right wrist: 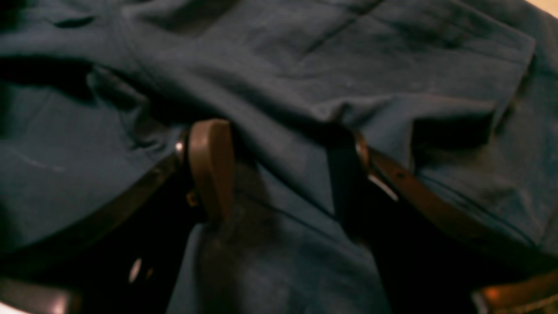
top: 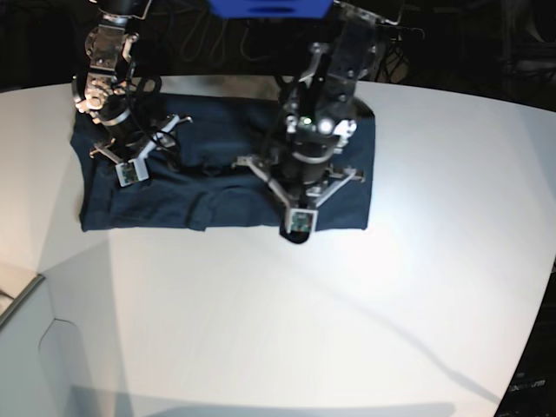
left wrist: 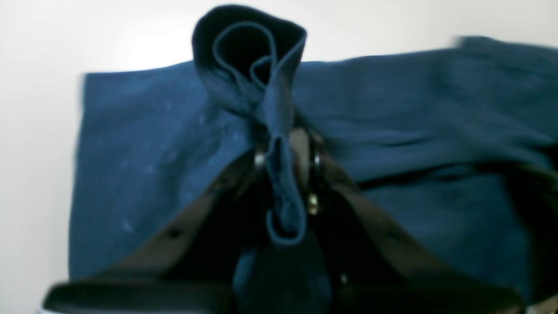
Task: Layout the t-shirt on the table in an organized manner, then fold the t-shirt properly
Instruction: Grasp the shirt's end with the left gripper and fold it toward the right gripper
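2 claws: left gripper [left wrist: 285, 174] pinches t-shirt [left wrist: 152, 152] hem — right gripper [right wrist: 279, 170] spread, touching cloth.

blue panel [top: 269, 7] at the top edge, dark cables [top: 217, 39] behind, black surroundings

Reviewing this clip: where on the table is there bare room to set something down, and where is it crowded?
Bare white table runs wide between the t-shirt's near hem and the table's near edge, and also to the shirt's right toward the curved rim. The far strip is crowded: the shirt lies there with the left pincer shut on a cloth fold and the open right pincer down on the fabric.
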Robot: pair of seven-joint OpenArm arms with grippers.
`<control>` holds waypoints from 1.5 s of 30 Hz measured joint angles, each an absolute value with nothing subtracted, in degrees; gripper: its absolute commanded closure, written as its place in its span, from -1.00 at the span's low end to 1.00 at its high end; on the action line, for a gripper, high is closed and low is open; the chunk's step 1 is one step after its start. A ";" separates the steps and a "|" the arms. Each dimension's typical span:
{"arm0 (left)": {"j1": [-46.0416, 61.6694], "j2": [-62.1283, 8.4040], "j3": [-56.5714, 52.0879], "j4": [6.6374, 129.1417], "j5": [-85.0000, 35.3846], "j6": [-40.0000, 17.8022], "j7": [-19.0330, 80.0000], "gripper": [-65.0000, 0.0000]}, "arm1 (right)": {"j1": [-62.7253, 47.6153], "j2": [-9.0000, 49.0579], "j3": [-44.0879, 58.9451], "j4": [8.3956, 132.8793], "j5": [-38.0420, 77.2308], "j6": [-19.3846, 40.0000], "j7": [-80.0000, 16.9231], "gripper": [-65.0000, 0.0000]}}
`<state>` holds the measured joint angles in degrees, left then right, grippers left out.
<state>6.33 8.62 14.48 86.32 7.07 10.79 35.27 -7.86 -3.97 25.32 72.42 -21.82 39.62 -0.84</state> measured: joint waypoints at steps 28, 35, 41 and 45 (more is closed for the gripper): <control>-2.44 8.27 27.09 76.16 -1.19 13.93 35.83 0.94 | -7.99 -3.97 25.32 72.42 -21.82 39.62 -0.86 -0.05; -2.24 8.14 31.42 76.23 -1.17 14.00 35.79 0.13 | -8.01 -3.97 25.32 72.42 -21.80 39.62 -0.80 -0.05; -1.54 8.10 31.40 79.88 -1.13 14.02 36.10 -0.14 | -8.01 -3.97 25.34 72.42 -21.82 39.62 -0.86 -0.05; 0.99 6.74 31.55 88.25 -1.41 14.00 35.97 -0.14 | -8.01 -3.97 25.32 72.49 -21.82 39.62 -0.99 -0.05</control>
